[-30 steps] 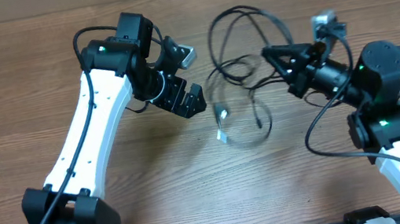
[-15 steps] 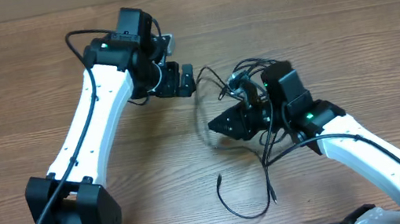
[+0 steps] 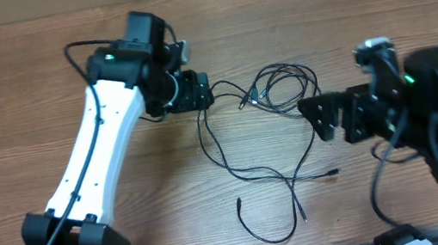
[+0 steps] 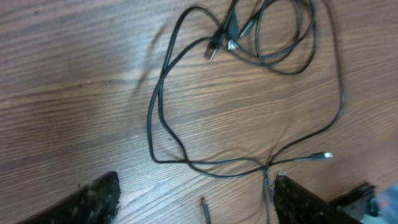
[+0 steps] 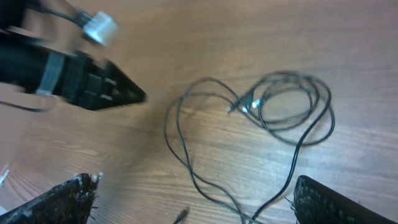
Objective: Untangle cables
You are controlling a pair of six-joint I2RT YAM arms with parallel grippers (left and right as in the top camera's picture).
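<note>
The cables are thin black cords lying loose on the wooden table. A small coil with plug ends [image 3: 282,87] sits at the centre, and long strands [image 3: 222,152] trail down from it toward the front. The U-shaped end of a strand lies near the front edge. My left gripper [image 3: 199,91] hovers just left of the coil, open, with nothing between its fingers [image 4: 196,193]; the strands [image 4: 152,121] lie below it. My right gripper [image 3: 316,118] is to the right of the coil, open and empty [image 5: 196,196], looking down on the plugs [image 5: 244,106].
The left arm's white links [image 3: 93,150] cross the left half of the table. In the right wrist view the left gripper's black body [image 5: 93,87] and a white connector [image 5: 99,28] show at top left. A loose plug [image 3: 334,173] lies at centre right.
My right gripper has opened, let go of the cords and drawn back to the right. The cords have dropped and now lie spread out on the table. The left gripper has barely moved.
</note>
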